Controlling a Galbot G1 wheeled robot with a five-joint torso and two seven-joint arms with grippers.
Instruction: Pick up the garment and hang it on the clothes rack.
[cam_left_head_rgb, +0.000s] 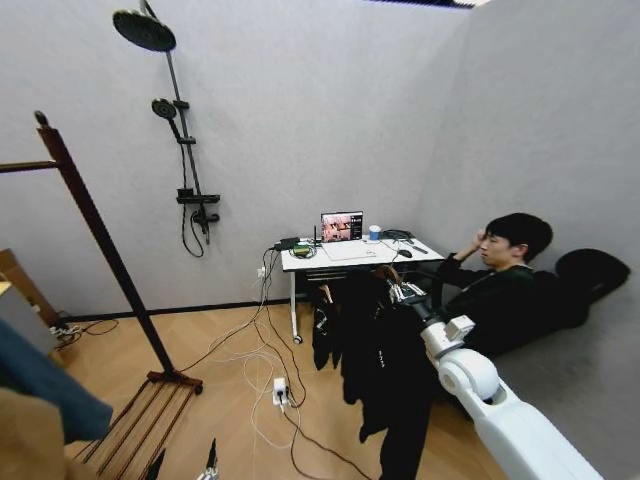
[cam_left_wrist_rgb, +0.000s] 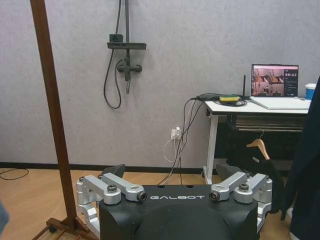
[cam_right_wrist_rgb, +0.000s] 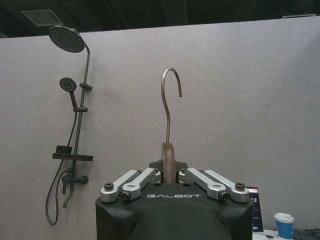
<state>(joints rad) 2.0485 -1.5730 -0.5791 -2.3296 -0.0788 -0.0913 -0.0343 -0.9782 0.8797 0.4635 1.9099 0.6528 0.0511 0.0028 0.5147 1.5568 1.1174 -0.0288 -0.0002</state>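
Garment first, from where I stand: in the head view one black jacket hangs off the right gripper, out in front of the white worktop and well apart from the clothes rack, which stands far over on the robot's left; a second dark piece hangs under the worktop's edge, and I count one rack, with one upright and part of its bar showing; a person sits by the wall behind the arm, touching nothing; a laptop and one cup sit on the worktop.

Left wrist view: the left gripper hangs low and idle, its jaws spread apart and empty; one rack upright rises just beside it, and a spare wooden hanger shows under the worktop; one shower fitting is on the wall.

Right wrist view: the right gripper is clamped on the neck of the brown hanger, and the single metal hook stands upright above the jaws, its open side turned away from the shower set, which carries two heads.

To my eye the carry across to the rack is the step in hand; doing it well means keeping the hook upright and the grip firm, lifting high enough that the hook clears the bar, then lowering so its open side drops over the bar; the jacket's hem swings near the floor cables, so a slow turn seems wise.
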